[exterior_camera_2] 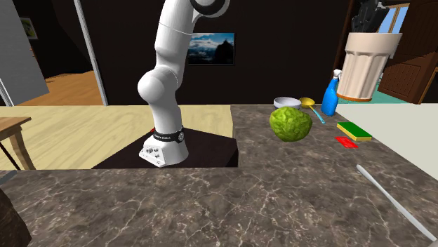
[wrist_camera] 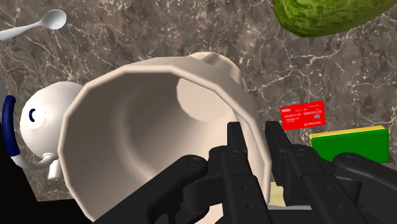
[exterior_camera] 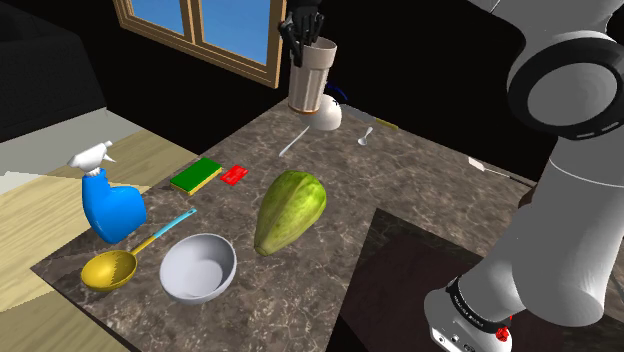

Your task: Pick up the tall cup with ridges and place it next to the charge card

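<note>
The tall cream cup with ridged sides [wrist_camera: 159, 133] is in the air, clear of the dark marbled stone countertop [exterior_camera: 400, 170]. It hangs close to upright, mouth up, above the counter's far edge in the shoulder view. The all-black gripper [wrist_camera: 254, 149] holds it by the rim. The fingers are closed on the cup wall, one inside the mouth and one outside. Off to one side of the cup sits a round white pot with a blue handle [wrist_camera: 44, 121], and a pale spoon [wrist_camera: 38, 24] lies nearby.

The small flat red card [exterior_camera: 235, 175] lies well apart from there, toward the counter's edge on the shoulder view's left. It is just beside a green sponge with a yellow edge [exterior_camera: 196, 176]. A large green oval fruit [exterior_camera: 290, 210] lies on the card's other side, with bare stone between them.

The step in hand looks like the carry. A rim pinch gives little hold against swing, so the move is best made slowly. The cup should keep its height until it is well clear of the white pot. Aim for the bare strip between card and fruit. Lower straight down so the base lands flat, close to the card without covering it or bumping the sponge. Release only once the base rests on the stone.
</note>
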